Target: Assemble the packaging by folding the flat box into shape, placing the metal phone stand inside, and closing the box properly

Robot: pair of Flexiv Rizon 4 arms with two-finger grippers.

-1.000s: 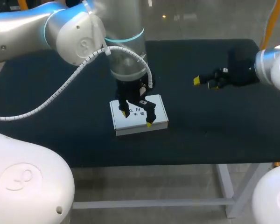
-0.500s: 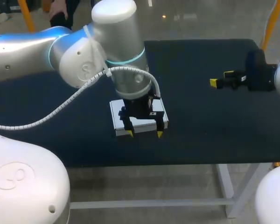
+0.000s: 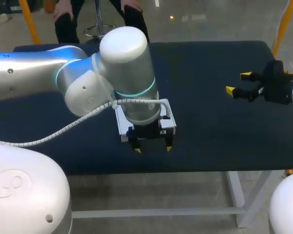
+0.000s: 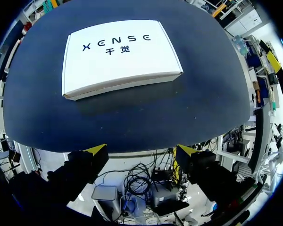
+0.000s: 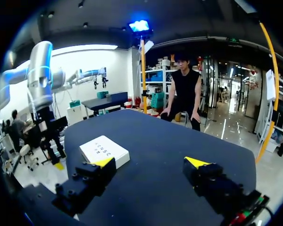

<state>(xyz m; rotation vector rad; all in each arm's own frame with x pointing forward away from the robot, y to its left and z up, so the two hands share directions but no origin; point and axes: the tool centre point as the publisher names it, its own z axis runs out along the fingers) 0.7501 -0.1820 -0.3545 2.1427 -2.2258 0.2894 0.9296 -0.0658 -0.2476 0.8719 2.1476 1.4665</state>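
well, the white box (image 4: 120,56) lies flat and closed on the dark table (image 3: 205,141) — the left gripper (image 3: 153,148) hangs just past its near side, fingers spread, holding nothing. the right gripper (image 3: 238,83) sits well apart toward the table's right — also spread, empty.

Left pincer (image 3: 153,149) open, pointing down — right pincer (image 3: 238,83) open, level.
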